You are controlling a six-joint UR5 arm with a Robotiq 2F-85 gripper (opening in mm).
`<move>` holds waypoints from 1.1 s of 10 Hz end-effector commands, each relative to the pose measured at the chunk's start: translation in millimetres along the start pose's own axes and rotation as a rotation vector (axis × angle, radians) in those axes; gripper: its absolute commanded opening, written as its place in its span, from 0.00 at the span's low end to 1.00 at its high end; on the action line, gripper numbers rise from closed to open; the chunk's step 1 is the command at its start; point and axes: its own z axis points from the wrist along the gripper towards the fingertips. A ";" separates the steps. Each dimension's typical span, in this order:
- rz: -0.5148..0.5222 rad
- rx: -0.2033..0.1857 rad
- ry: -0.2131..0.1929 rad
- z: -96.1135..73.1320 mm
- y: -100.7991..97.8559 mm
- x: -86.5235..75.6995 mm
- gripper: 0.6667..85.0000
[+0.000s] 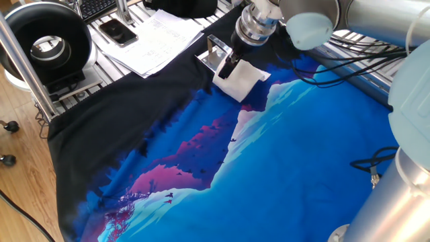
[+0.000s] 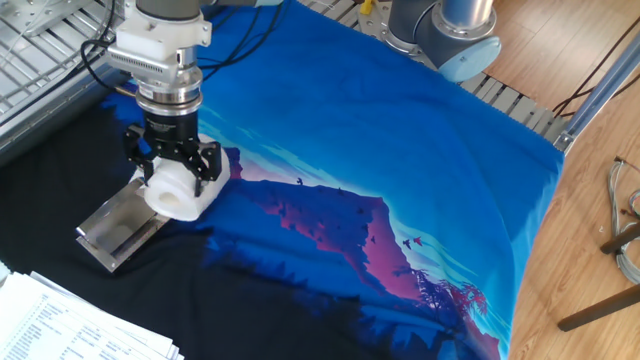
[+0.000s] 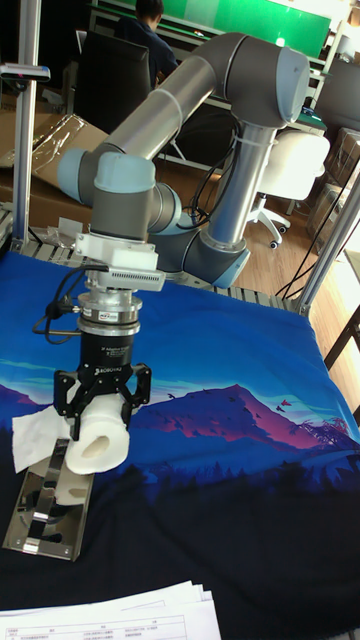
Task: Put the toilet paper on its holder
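The toilet paper (image 2: 176, 196) is a white roll lying on its side, hollow centre facing the camera. My gripper (image 2: 172, 172) points down at a slant and is shut on it, one black finger on each side. The roll hangs low over the near end of the holder (image 2: 112, 230), a shiny silver plate on the black part of the cloth. In the tall fixed view the toilet paper (image 3: 96, 441) sits just above the holder (image 3: 44, 516), and a loose tail of tissue trails to the left. In one fixed view the gripper (image 1: 229, 67) covers part of the toilet paper (image 1: 240, 82) beside the holder (image 1: 216, 52).
A blue mountain-print cloth (image 2: 400, 150) covers the table. Printed paper sheets (image 1: 156, 39) and a phone (image 1: 117, 30) lie beyond the holder. A large black round device (image 1: 46, 44) stands at the far left behind a metal post (image 1: 20, 57). Cables (image 1: 349, 64) trail behind the arm.
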 end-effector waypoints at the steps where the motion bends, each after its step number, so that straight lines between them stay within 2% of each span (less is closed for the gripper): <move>1: 0.052 0.017 -0.014 -0.9 -6.2 -3.2 0.50; 2: 0.065 0.017 0.003 -2.7 -6.5 0.2 0.44; 3: 0.076 0.018 0.034 -8.0 -7.2 5.1 0.43; 5: 0.097 0.030 0.117 -31.6 -10.9 13.1 0.43; 8: 0.140 0.029 0.143 -34.8 -11.4 15.2 0.43; 9: 0.142 0.041 0.148 -37.1 -14.4 15.9 0.42; 11: 0.092 0.108 0.162 -40.1 -32.6 17.9 0.40</move>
